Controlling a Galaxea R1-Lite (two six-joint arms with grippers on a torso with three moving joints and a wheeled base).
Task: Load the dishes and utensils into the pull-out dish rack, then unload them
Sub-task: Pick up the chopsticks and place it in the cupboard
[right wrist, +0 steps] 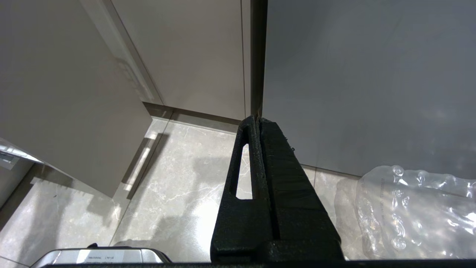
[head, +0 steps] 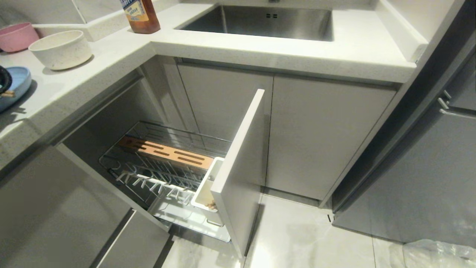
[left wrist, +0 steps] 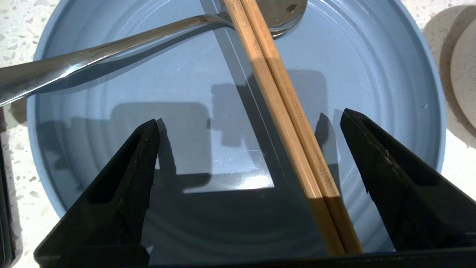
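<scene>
The light-blue plate [left wrist: 130, 93] lies on the counter at the far left [head: 18, 83]. On it a pair of light-wood chopsticks [left wrist: 282, 108] rests across a metal spoon [left wrist: 93, 56]. My left gripper [left wrist: 250, 117] hovers open just above the plate, with the chopsticks between its fingers, nearer one of them and touching neither. The cream speckled bowl [head: 61, 49] stands on the counter behind the plate. The pull-out dish rack [head: 148, 163] is drawn out below, showing its wooden strip [head: 167, 150], white utensil cup [head: 204, 186] and grey drawer front [head: 241, 167]. My right gripper [right wrist: 256, 119] is shut and empty above the floor.
A pink bowl [head: 16, 36] sits behind the cream one. A brown bottle [head: 141, 15] stands beside the steel sink [head: 260, 20]. A crumpled clear plastic bag [right wrist: 409, 208] lies on the tiled floor by the grey cabinet at the right.
</scene>
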